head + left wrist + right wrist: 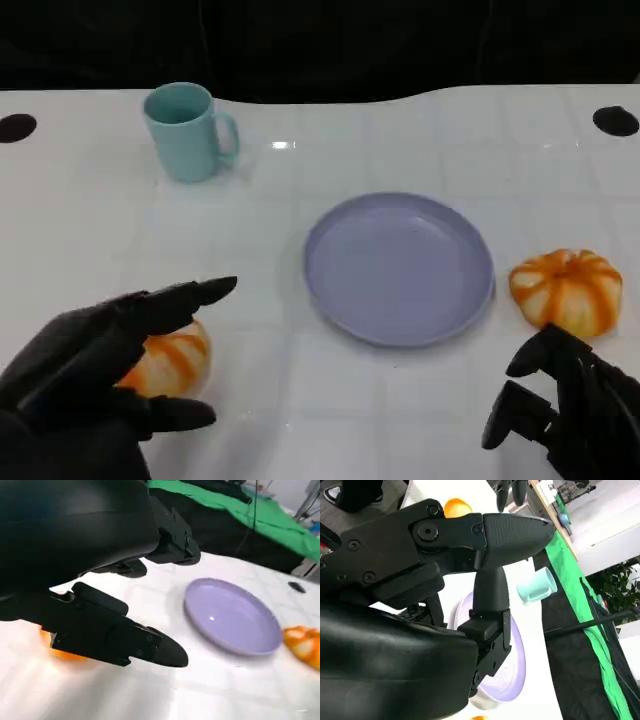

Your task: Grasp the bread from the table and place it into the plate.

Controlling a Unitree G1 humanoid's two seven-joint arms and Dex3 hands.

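Head view: showed left hand point(95, 375) with fingers apart around near bread point(168, 362), seemingly not yet clamped; right hand point(565, 410) curled loosely, empty, just short of second bread point(567, 290). Risked nudging the roll away if closed too soon. Counted two breads, one plate point(400, 268) beyond the fingertips, one cup point(187, 130).

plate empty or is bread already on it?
Empty. The plate shows bare purple; one bread sits beside it, another under the left hand.

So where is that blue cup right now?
In the head view the cup stands upright at the table's far left, beyond the plate and apart from it.
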